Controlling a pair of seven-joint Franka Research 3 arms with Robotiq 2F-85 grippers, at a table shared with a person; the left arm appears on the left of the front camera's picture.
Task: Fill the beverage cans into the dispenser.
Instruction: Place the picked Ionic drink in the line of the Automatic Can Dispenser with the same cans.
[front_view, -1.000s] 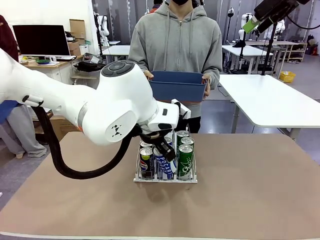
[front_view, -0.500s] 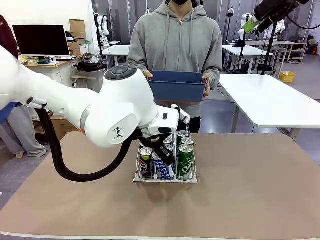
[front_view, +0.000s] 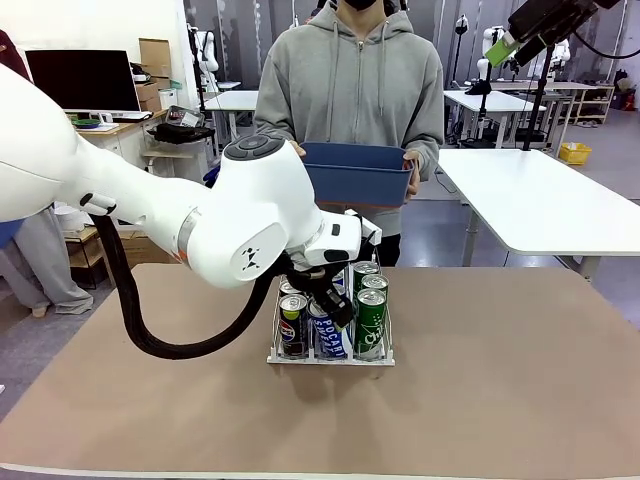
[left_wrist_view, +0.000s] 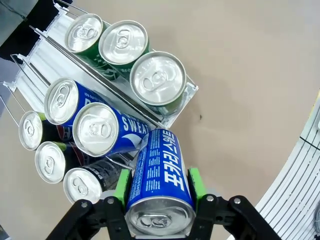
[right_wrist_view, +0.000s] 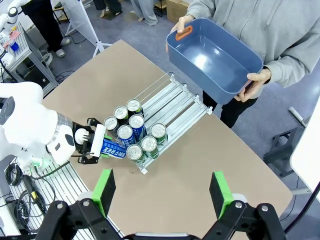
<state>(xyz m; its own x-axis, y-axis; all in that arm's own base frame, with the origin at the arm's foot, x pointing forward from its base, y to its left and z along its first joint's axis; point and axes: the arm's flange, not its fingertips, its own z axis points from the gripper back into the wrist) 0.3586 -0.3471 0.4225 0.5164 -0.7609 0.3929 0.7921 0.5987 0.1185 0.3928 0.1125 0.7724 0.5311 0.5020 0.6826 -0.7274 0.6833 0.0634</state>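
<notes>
Cans stand upright in the dispenser (front_view: 330, 355) on the tabletop (front_view: 500, 380) in the front view, lined up by its dividers; the left claw (front_view: 335, 312) hangs over the middle lane, its load mostly hidden. In the left wrist view that claw (left_wrist_view: 159, 192) is clenched on a blue Pocari can (left_wrist_view: 159, 182), tilted toward the middle lane, probably to slot in. In the right wrist view the right claw (right_wrist_view: 162, 192) is released, high above; a person holds a blue bin (right_wrist_view: 212, 60).
</notes>
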